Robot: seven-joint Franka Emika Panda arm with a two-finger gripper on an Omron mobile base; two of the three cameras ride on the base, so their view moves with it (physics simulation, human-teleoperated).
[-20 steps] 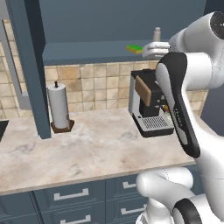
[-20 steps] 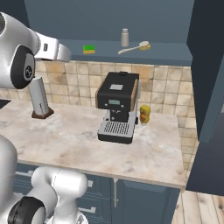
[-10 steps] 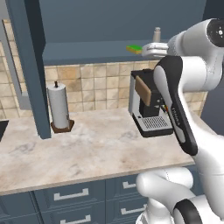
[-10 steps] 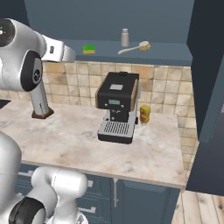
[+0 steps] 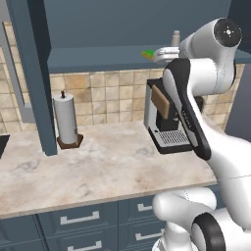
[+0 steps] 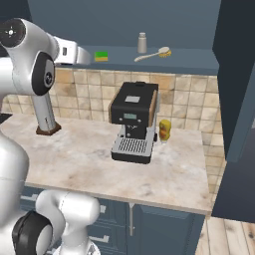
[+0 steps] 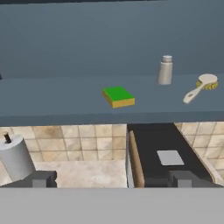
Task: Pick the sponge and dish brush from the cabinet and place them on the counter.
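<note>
The green and yellow sponge (image 7: 118,96) lies on the open cabinet's shelf (image 7: 52,98), left of the dish brush (image 7: 200,87). The brush, with a pale handle and tan head, lies at the shelf's right end. My gripper (image 7: 111,179) is open and empty, level with the shelf's front edge and a short way short of the sponge. From the right base view the gripper (image 6: 87,56) sits just left of the sponge (image 6: 101,56), and the brush (image 6: 153,53) lies farther right. In the left base view the sponge (image 5: 146,54) peeks out beside the gripper (image 5: 158,55).
A grey shaker (image 7: 165,70) stands on the shelf between sponge and brush. Below it, the beige counter (image 6: 84,162) holds a black coffee machine (image 6: 133,119), a yellow jar (image 6: 165,130) and a paper towel roll (image 5: 65,119). Open cabinet doors (image 6: 239,99) (image 5: 32,73) flank the shelf.
The arm's upper links have swung and the hand has edged slightly toward the sponge. The gripper has stayed open. Nothing on the shelf has moved.
</note>
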